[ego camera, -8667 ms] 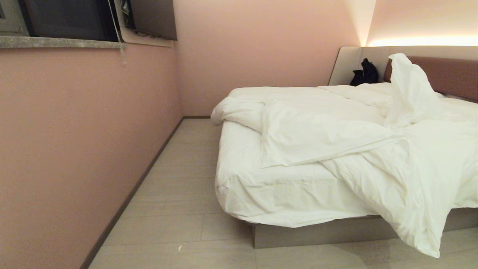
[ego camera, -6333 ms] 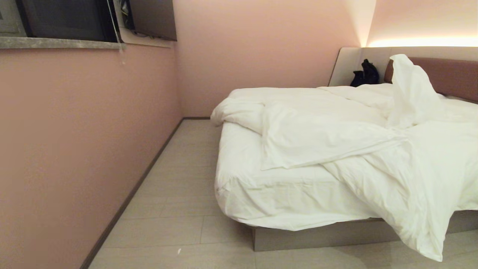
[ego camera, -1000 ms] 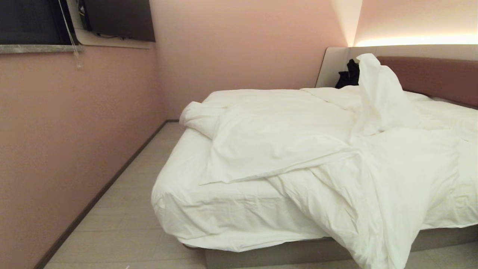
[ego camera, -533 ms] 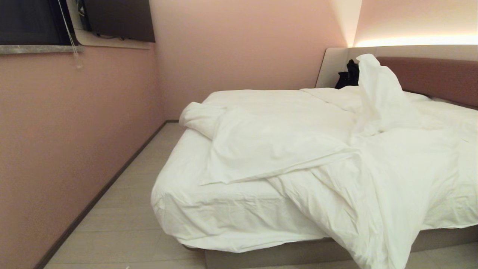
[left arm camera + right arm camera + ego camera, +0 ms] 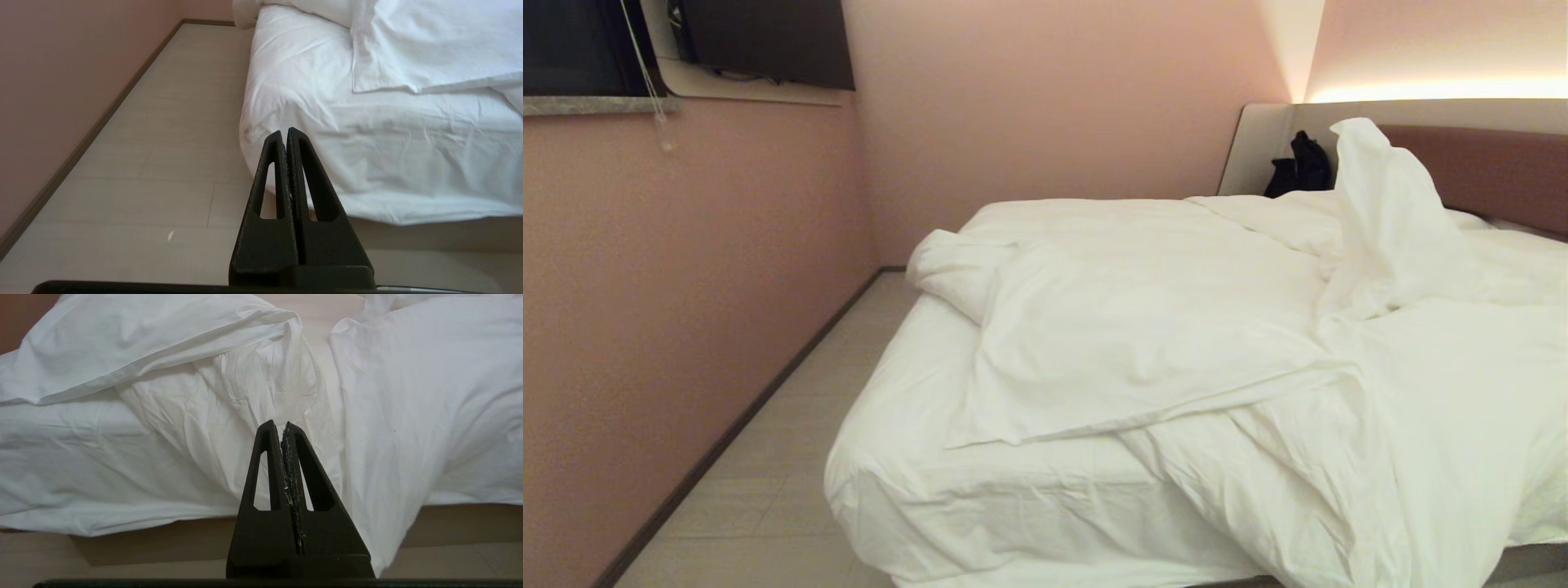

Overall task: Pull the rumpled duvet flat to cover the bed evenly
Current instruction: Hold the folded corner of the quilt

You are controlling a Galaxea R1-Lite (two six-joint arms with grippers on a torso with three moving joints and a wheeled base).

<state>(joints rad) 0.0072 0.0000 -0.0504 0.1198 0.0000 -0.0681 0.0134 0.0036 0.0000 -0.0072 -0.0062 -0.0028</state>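
Lying bunched across the bed (image 5: pixel 980 506), the duvet (image 5: pixel 1176 343) is trailing one fold over the foot edge toward the floor at 5 o'clock. Right gripper (image 5: pixel 284 426), pressed together and empty, is facing that fold at 12 o'clock, nearer than the left gripper (image 5: pixel 284 132), likewise pressed together, facing bare sheet (image 5: pixel 367 163).

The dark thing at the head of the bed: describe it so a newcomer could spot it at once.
Find the bed and follow it back to the brown headboard. At the headboard's left end, against the beige surround, sits a small black object, just left of the duvet's upright peak. It is the only dark item among white bedding; what it is cannot be told.
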